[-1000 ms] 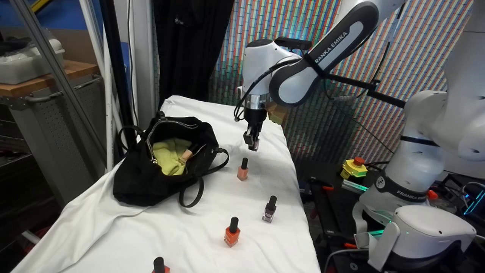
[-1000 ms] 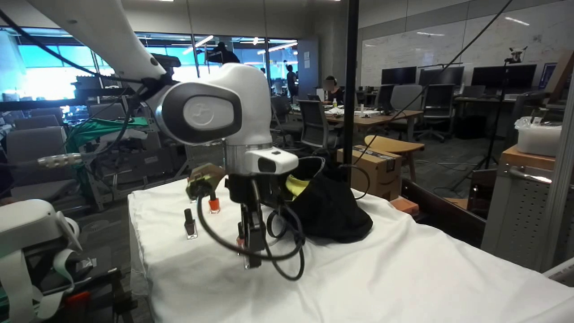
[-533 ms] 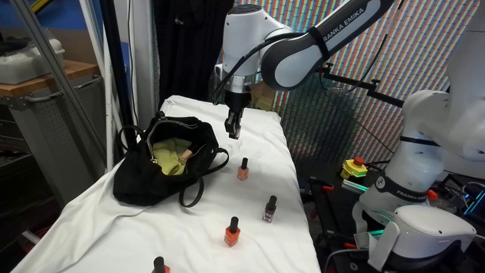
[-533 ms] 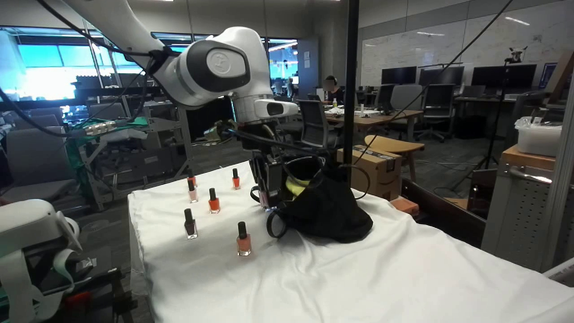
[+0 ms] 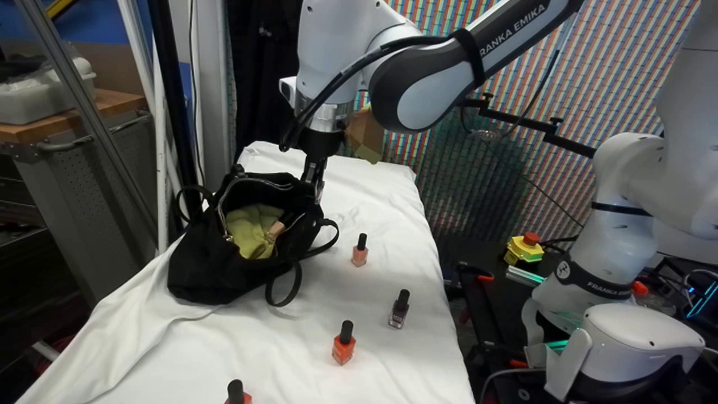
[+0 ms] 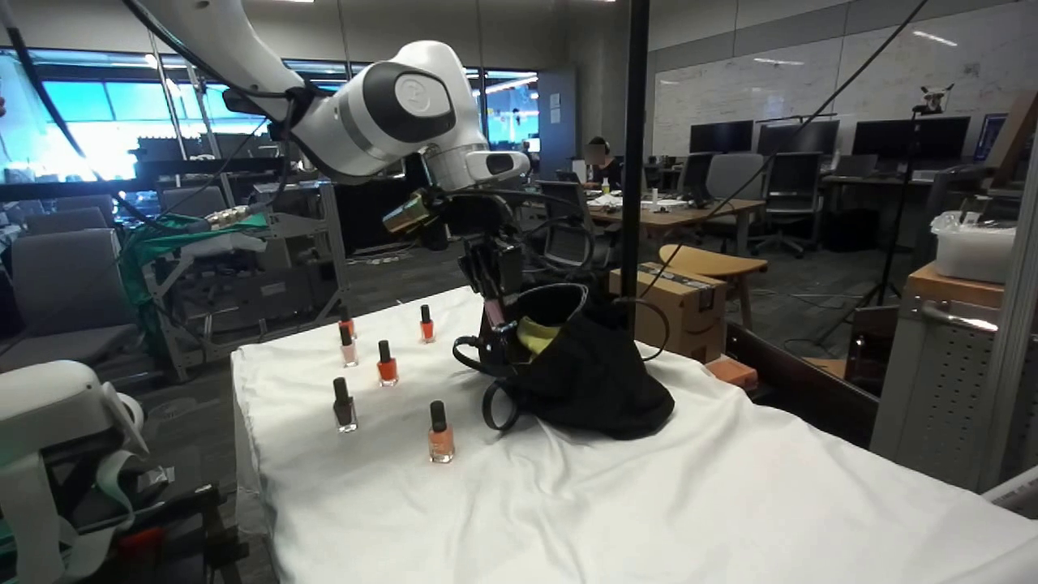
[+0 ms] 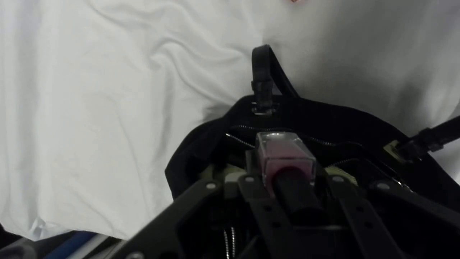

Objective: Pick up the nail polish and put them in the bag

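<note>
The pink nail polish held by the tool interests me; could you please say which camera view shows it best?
The wrist view: there the pink nail polish appears largest, its clear glass, pink body and black cap visible in the tool. Both exterior views show it small, at the tool's tip near the bag, with little detail.

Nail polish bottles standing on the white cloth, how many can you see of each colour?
Orange-red nail polish bottles: 3
Peach nail polish bottle: 1
Pale pink nail polish bottle: 1
Dark nail polish bottle: 1
Total in view on the white cloth: 6
</note>
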### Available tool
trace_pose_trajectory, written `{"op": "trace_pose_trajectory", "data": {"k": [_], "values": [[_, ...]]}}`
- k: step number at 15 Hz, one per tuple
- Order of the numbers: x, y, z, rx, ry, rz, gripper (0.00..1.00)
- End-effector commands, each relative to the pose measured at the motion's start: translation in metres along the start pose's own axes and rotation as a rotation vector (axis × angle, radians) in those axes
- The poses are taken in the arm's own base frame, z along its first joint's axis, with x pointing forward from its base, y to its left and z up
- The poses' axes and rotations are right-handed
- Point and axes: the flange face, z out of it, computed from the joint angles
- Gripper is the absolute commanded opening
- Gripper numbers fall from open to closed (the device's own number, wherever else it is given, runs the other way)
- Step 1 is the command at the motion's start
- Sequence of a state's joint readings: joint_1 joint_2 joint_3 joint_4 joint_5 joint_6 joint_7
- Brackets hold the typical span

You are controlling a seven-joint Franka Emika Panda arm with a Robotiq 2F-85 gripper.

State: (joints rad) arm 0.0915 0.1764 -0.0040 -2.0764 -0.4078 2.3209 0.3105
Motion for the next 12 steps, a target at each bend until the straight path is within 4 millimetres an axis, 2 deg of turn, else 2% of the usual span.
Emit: {"op": "trace_pose_trajectory", "data": {"k": [1,6,10,12], "values": [[0.033,-0.013,-0.006,-0.002,0.047,-0.017,0.15],[0.067,-0.019,0.0,0.027,0.102,0.001,0.15],[0.092,-0.018,0.017,0.044,0.133,0.024,0.15],[0.1,-0.024,0.022,0.043,0.145,0.036,0.15]]}}
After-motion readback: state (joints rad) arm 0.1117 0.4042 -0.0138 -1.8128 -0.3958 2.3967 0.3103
